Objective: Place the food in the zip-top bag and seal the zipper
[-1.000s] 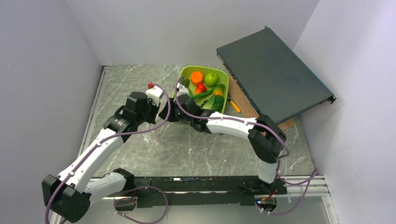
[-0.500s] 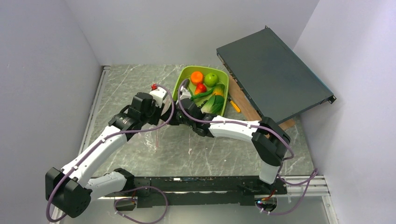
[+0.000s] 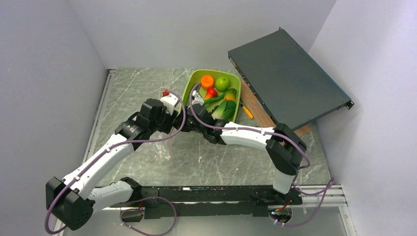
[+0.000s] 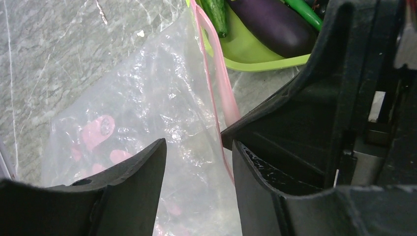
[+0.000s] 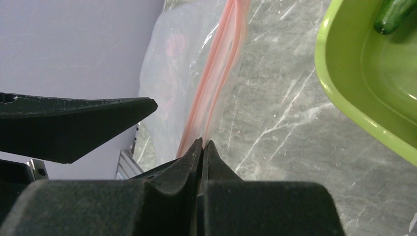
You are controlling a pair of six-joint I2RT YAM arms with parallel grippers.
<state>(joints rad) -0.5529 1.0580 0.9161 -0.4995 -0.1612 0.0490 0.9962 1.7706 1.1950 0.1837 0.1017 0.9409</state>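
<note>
One zipper (image 5: 217,73) in right gripper (image 5: 202,146) (pinched).

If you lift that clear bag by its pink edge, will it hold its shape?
Probably not: the zip-top bag is creased, see-through film, so it likely sags. Thin and seemingly empty, it looks very light. Glossy film may slip; the zipper, pinched by the right gripper, seems a surer hold.

Even bright light, soft shadows; sheen on bag (image 4: 147,98); zipper (image 5: 216,83) blurred in right-wrist view.
</note>
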